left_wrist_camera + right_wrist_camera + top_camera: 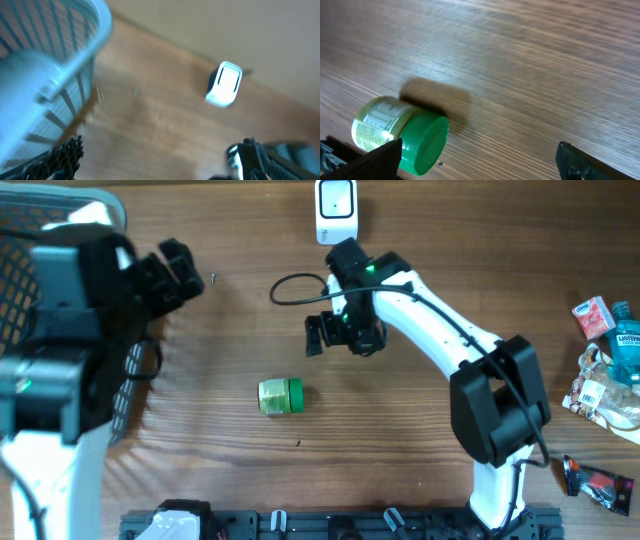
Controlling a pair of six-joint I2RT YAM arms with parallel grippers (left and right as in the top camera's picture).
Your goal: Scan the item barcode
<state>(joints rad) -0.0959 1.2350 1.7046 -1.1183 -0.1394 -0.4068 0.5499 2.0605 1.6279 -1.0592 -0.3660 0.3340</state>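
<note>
Bright green lid point(424, 142) on a jar point(281, 396) whose yellow-green label carries fine pale print. The worktop point(400, 450) is mid-brown, streaked with darker wood grain. The scanner point(336, 210) is white with a white face outlined in black. The basket point(85, 55) is pale blue-white, its walls an open lattice. The left arm point(60, 330) and right arm point(440, 330) are white with black sections, each showing a small green light. The cable point(297, 276) is black. Also seen: a red-and-white box point(593, 317), a blue bottle point(627, 340) and a black-and-red tube point(597, 480).
</note>
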